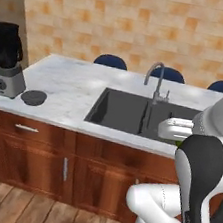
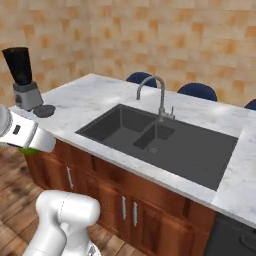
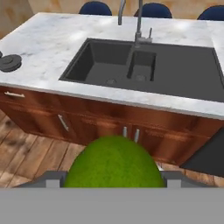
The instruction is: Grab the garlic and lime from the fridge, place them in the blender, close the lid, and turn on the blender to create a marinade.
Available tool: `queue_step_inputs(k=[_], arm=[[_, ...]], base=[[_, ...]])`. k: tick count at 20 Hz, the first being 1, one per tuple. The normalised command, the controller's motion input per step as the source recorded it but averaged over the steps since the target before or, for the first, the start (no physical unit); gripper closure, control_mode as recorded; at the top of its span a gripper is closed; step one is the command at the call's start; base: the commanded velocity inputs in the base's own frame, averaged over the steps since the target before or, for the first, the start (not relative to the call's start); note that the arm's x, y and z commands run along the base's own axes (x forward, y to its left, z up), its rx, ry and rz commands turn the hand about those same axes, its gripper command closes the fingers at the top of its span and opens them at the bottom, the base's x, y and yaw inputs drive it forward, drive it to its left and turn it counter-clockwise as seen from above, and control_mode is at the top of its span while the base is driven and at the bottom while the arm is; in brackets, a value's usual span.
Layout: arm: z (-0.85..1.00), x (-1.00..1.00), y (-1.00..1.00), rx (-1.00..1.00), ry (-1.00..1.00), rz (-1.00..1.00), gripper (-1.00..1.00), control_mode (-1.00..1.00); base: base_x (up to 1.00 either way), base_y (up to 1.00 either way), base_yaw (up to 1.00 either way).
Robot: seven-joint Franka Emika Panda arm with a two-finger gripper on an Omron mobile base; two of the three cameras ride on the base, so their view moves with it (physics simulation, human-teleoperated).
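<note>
Close up, the fingers [image 3: 114,181] pinch the lime [image 3: 114,164], its long axis indiscernible.

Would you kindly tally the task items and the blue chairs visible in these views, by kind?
Blender: 1
Lid, lying on the counter beside the blender: 1
Lime, held in the gripper: 1
Blue chairs behind the counter: 3
Total: 6

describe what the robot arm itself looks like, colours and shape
Glossy white rounded arm of fat tubular segments, with one black joint cover on the upper link. The wrist ends in a white boxy hand bearing a small dark rectangular marking. No cables show.
</note>
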Motion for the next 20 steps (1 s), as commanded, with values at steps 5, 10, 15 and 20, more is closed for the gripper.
queue_step_inputs(k=[5, 10, 15, 20], arm=[[0.0, 0.0, 0.0, 0.0, 0.0, 0.0, 1.0, 1.0], [0.0, 0.0, 0.0, 0.0, 0.0, 0.0, 1.0, 1.0], [0.0, 0.0, 0.0, 0.0, 0.0, 0.0, 1.0, 1.0], [0.0, 0.0, 0.0, 0.0, 0.0, 0.0, 1.0, 1.0]], base=[[0.55, 1.0, -0.37], [0.62, 1.0, -0.39], [0.61, 1.0, -0.39], [0.48, 0.94, -0.33]])
